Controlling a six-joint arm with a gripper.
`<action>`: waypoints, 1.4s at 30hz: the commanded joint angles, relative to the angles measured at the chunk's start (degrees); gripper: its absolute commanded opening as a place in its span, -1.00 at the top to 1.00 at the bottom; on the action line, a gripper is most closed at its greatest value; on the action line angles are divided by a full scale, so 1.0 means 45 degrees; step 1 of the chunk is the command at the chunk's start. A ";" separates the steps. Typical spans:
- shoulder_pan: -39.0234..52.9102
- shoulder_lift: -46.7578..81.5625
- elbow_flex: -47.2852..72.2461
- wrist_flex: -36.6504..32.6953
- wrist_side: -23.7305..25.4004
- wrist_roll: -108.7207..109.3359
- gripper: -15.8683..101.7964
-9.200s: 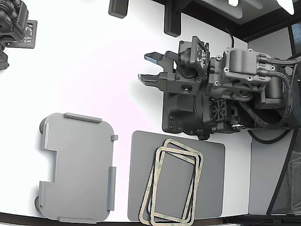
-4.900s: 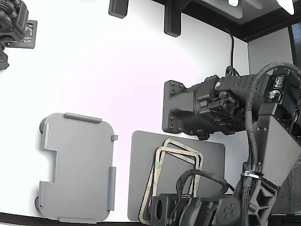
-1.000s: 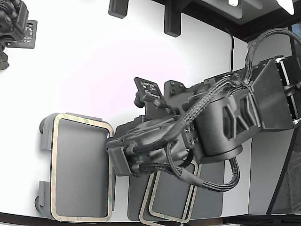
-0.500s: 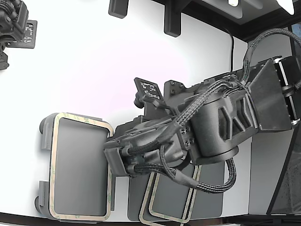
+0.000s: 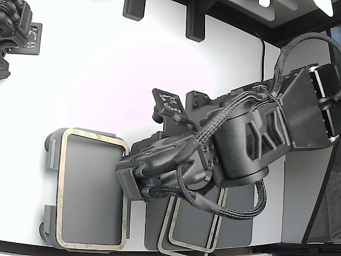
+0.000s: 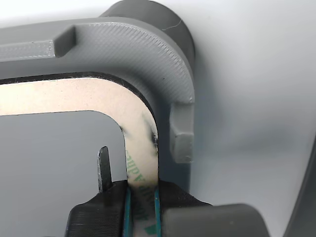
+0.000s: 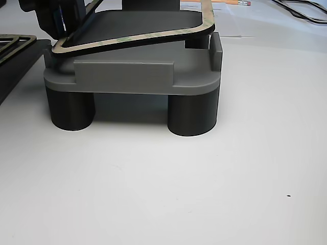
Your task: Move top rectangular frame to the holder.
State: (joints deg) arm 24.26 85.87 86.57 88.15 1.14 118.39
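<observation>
The top rectangular frame [image 5: 60, 186], a thin tan ring with green mottling, lies over the light grey holder [image 5: 49, 146] at the exterior view's left. My gripper [image 5: 126, 184] is at the frame's long side nearest the arm. In the wrist view the gripper [image 6: 142, 207] is shut across the tan strip of the frame [image 6: 74, 96], close to the holder's rounded corner [image 6: 148, 44] and an edge tab [image 6: 181, 136]. In the other view the frame [image 7: 143, 34] sits tilted on the holder [image 7: 133, 76], low at the gripper [image 7: 57, 20] end and raised at the far end.
A darker flat mat [image 5: 242, 213] beside the holder carries the remaining tan frames [image 5: 169, 234], partly under my arm. A second arm [image 5: 16, 26] stays at the exterior view's top left. Two dark posts [image 5: 194, 21] stand at the back edge.
Over the last second the gripper and held frame edged slightly toward the exterior view's left over the holder. Earlier the frame was lifted off the stack on the mat.
</observation>
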 commanded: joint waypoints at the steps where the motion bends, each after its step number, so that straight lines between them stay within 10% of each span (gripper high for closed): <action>1: -0.0117 0.0254 -0.0215 -0.0020 -0.0059 0.0020 0.93; 34: -0.0078 0.0215 0.0156 -0.0293 -0.0020 -0.0117 0.93; 36: -0.0059 0.0195 0.0078 -0.0293 0.0098 -0.0098 0.48; 38: -0.0020 0.0117 -0.0059 -0.0234 0.0156 -0.0156 -0.92; 42: 0.0000 0.0078 -0.0273 -0.0234 0.0254 -0.0117 -0.97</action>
State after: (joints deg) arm 24.70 85.25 87.10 87.10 2.02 117.86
